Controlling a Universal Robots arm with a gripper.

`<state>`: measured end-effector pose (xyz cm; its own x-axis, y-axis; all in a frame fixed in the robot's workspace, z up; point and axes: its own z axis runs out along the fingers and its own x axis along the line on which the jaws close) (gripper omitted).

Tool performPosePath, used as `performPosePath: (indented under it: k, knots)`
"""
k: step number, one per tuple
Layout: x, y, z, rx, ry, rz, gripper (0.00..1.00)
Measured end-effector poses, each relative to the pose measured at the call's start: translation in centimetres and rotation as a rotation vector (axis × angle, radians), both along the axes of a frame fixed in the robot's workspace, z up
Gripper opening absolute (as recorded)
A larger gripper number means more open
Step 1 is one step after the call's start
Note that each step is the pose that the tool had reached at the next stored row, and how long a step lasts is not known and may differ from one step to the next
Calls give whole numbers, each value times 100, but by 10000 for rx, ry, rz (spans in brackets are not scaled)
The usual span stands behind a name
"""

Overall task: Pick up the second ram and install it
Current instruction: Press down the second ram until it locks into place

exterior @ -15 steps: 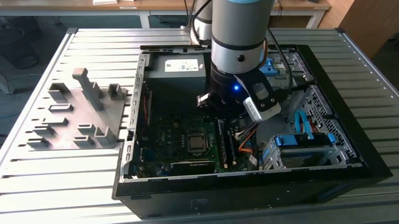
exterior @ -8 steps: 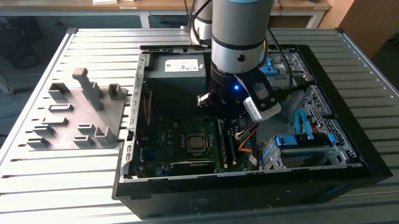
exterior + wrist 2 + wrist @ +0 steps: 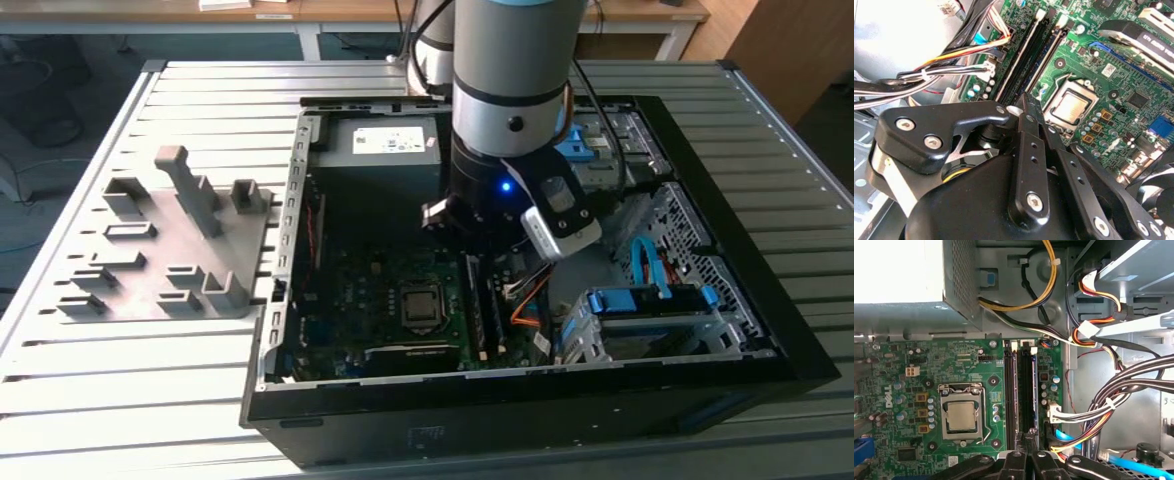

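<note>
My gripper (image 3: 1027, 439) hangs low over the green motherboard (image 3: 914, 390) inside the open computer case (image 3: 747, 330). Its black fingers (image 3: 1026, 130) lie close together, and I see no gap between them. Their tips rest at one end of the two long black memory slots (image 3: 1020, 390), beside the processor socket (image 3: 961, 415). A thin dark strip runs along each slot. I cannot tell whether either strip is the second ram seated on edge. In the exterior view the arm's wrist (image 3: 514, 200) covers only the far end of the slots.
Bundled cables (image 3: 1114, 395) hang close beside the slots. The power supply (image 3: 387, 140) sits at the case's far end and blue drive bays (image 3: 654, 300) on the exterior view's right. Gray holder blocks (image 3: 174, 240) stand on the slatted table at that view's left.
</note>
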<state>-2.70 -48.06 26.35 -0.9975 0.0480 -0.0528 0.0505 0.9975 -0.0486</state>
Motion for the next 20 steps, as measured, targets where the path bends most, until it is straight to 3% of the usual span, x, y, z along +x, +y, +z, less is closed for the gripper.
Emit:
performPosePath:
  k: [4,15,20]
  knots:
    - [-5,96,-16,2,0,-1,10]
    - [-12,434,-216,23,-1,-1,10]
    - [-22,503,-306,23,-1,-2,10]
